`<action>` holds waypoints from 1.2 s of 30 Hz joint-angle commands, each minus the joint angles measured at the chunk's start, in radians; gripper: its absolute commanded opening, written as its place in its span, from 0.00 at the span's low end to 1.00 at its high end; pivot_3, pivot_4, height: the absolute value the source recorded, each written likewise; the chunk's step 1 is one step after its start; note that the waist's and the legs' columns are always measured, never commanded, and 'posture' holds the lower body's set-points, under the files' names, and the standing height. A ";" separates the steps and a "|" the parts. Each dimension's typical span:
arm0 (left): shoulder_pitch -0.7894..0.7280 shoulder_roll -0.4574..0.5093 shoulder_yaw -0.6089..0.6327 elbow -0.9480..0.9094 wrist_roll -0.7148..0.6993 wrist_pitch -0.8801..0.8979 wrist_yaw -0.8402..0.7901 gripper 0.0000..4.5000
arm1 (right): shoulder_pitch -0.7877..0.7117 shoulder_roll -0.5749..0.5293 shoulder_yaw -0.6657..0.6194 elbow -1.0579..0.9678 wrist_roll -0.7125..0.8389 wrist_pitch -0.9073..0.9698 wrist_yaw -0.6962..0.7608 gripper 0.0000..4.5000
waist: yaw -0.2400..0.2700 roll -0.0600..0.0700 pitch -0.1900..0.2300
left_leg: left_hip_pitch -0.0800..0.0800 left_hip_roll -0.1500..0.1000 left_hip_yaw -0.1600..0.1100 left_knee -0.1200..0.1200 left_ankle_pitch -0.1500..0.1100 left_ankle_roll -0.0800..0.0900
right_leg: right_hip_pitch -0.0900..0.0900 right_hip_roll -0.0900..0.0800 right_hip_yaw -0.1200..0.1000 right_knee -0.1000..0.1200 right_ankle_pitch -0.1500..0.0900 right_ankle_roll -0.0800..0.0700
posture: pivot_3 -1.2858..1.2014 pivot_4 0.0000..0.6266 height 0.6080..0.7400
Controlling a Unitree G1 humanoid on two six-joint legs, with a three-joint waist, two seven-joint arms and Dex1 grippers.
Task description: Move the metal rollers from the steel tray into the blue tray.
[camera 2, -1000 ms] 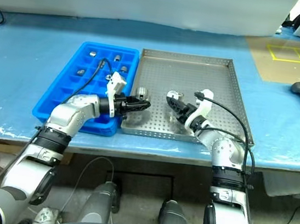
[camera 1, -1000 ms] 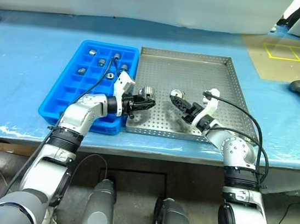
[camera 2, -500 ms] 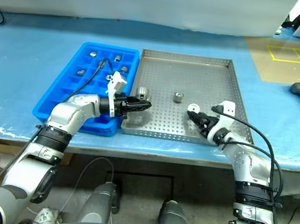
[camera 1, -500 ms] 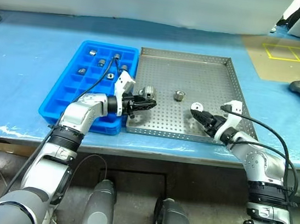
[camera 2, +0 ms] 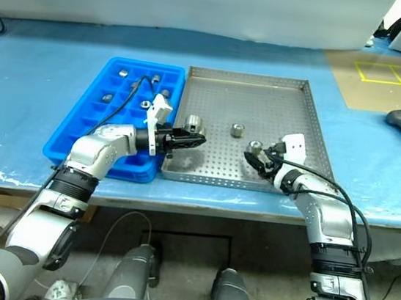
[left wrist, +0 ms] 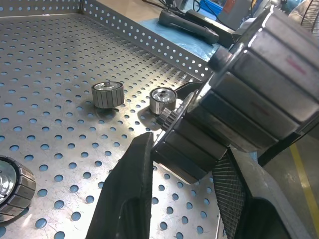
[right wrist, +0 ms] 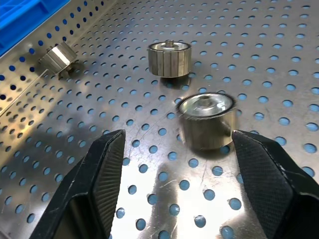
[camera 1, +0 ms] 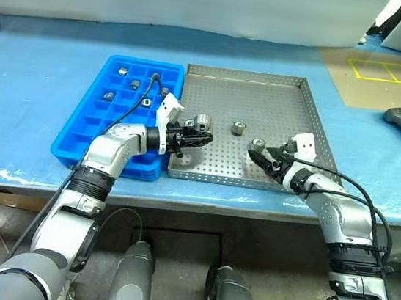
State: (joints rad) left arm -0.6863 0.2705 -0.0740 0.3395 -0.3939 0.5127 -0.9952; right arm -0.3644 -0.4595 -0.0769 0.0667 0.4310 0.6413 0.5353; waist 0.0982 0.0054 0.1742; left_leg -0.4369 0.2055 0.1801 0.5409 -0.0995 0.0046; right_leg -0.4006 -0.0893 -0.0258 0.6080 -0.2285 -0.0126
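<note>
- Right gripper (right wrist: 174,164), at the near edge of the steel tray (camera 1: 282,94): fingers now spread wide and released, where a second ago they were pinched; a metal roller (right wrist: 207,121) stands on the tray floor between them, no longer gripped. Reads as having just set a roller down.
- Left gripper (camera 1: 193,136), just inside the tray's left wall: fingers clenched on a roller (camera 1: 203,120), unchanged, held above the tray.
- Mid-tray: one more loose roller (camera 1: 239,128).
- Blue tray (camera 1: 88,131), left of the steel tray on the counter (camera 1: 34,69): several rollers (camera 1: 108,96) sit in far compartments. Task partway; three remain.
</note>
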 commanded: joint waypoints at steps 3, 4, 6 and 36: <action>-0.007 -0.002 0.006 -0.037 -0.015 -0.003 -0.011 0.30 | 0.041 -0.004 -0.015 -0.034 0.037 0.036 0.057 0.75 | 0.002 0.000 0.000 | -0.001 0.000 0.000 0.000 -0.001 0.001 | 0.000 0.000 0.000 -0.001 0.000 0.000 | 0.48 0.24 1.00; -0.006 -0.003 0.006 -0.038 -0.015 -0.003 -0.010 0.30 | 0.039 0.001 -0.032 -0.049 0.052 0.041 0.059 0.75 | 0.002 0.000 0.000 | -0.001 0.000 0.000 0.000 -0.001 0.001 | 0.000 0.000 0.000 -0.001 0.000 0.000 | 0.48 0.24 1.00; -0.005 -0.005 0.005 -0.039 -0.015 -0.003 -0.008 0.30 | 0.035 -0.012 -0.039 -0.072 0.049 0.030 0.074 0.75 | 0.002 0.000 0.000 | -0.001 0.000 0.000 0.000 -0.001 0.002 | 0.000 0.000 0.000 -0.001 0.000 0.000 | 0.48 0.24 1.00; -0.024 -0.007 0.005 -0.033 -0.019 0.007 -0.022 0.30 | -0.237 0.034 0.095 -0.236 0.216 0.085 0.247 0.75 | -0.002 0.003 0.001 | -0.003 0.000 0.000 0.004 -0.002 0.003 | -0.004 -0.002 0.002 0.004 0.000 0.000 | 0.48 0.24 1.00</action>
State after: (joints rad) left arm -0.6959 0.2658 -0.0756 0.3455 -0.3934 0.5221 -1.0025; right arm -0.5775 -0.4354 0.0075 -0.1530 0.6513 0.7559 0.7762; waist 0.0965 0.0084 0.1751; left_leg -0.4396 0.2057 0.1798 0.5446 -0.1010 0.0072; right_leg -0.4049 -0.0905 -0.0242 0.6118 -0.2286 -0.0131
